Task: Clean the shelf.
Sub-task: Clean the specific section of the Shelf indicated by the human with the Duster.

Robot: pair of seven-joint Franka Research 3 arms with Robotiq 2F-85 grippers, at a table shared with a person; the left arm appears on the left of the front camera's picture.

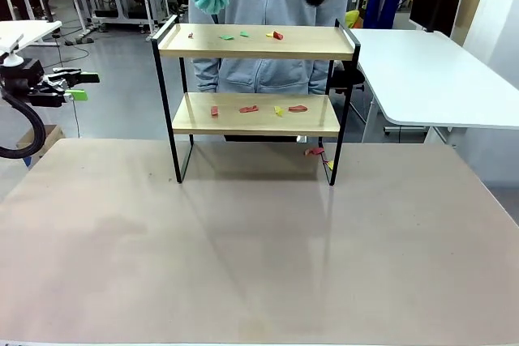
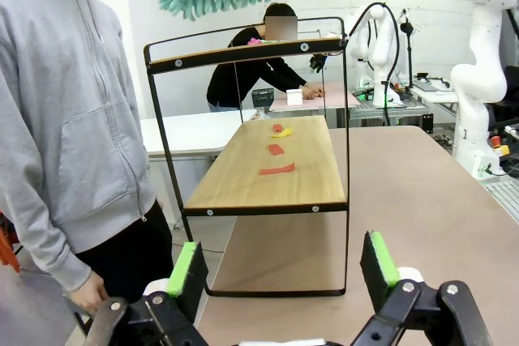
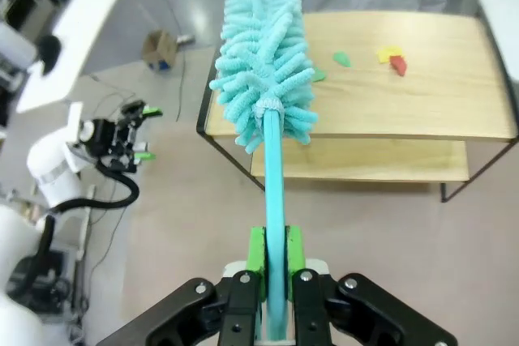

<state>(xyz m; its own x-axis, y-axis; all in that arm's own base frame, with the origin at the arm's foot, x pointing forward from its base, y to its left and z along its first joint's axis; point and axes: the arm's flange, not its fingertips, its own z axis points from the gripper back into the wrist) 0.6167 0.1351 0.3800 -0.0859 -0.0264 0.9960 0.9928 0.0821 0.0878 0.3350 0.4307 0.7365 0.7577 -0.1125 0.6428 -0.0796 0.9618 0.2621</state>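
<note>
While clamping tight on the thin teal handle of the duster [image 3: 263, 62] with the right end effector [image 3: 274, 258], holding the fluffy head straight out ahead of the green pads [image 3: 256, 249], above the shelf [image 3: 422, 95] and hanging over one end of its top board. Leaving green, yellow and red scraps [image 3: 396, 61] lying on that board, off to one side of the head and farther from the end effector than the head itself.

Holding the left end effector [image 2: 284, 261] spread wide, with nothing between its fingers [image 2: 185, 269]. Facing the shelf end-on from well apart, with the thin black frame standing straight ahead of the open fingers. Looking along the lower board at more red and yellow scraps lying near its middle, and up at the duster head, high above and ahead.

Sharing the scene with a person [image 2: 65, 119] in a grey hoodie, standing just to one side of the left end effector and close beside the shelf.

Resting the shelf upright on the table [image 1: 243, 241], with one red scrap lying on the table beside a foot of the frame.
</note>
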